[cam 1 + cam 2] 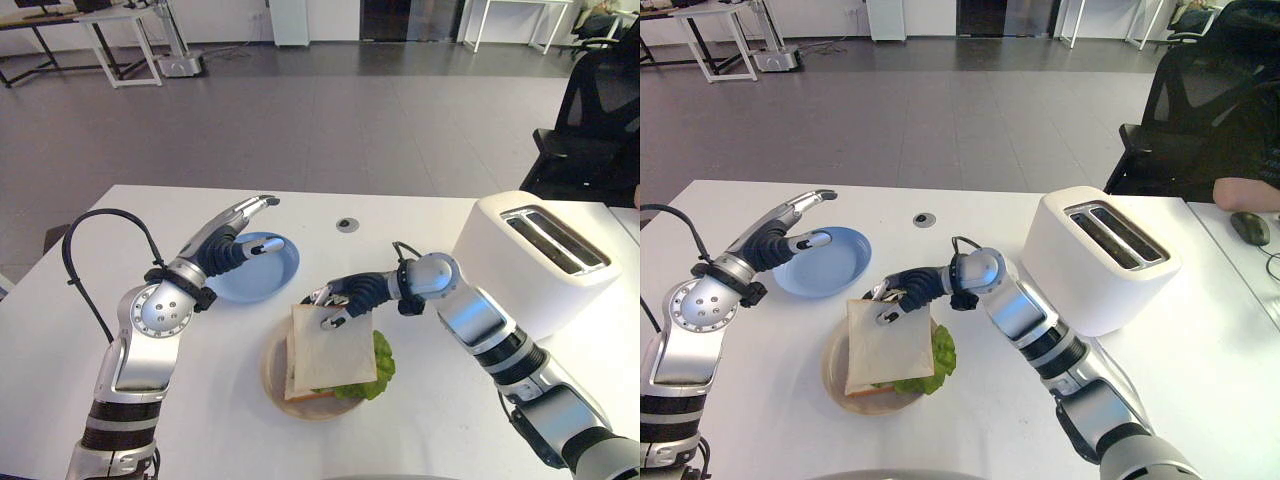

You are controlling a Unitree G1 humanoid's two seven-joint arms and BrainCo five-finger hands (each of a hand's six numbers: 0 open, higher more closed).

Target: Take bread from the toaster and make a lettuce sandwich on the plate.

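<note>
Soft square slice of white bread (335, 355) is held just above the sandwich on the round tan plate (272, 375), near centre of the white bench (420, 430).
- Light, floppy, tears easily. Pinch gently by an edge.
- Right hand (340, 298): fingers only slightly closed on its far edge.
- Left hand (235, 235): fingers apart, over the round blue plate (270, 275), far left.

Counts:
- two slices
- one green lettuce leaf (380, 370)
- two plates
- one white toaster (520, 260)

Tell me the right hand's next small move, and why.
Probably keep the right hand on the top slice's far edge and ease it down over the lettuce. That slice is still held above the lettuce and bottom slice on the plate, with the hand at its far edge, so the sandwich isn't assembled yet.
</note>
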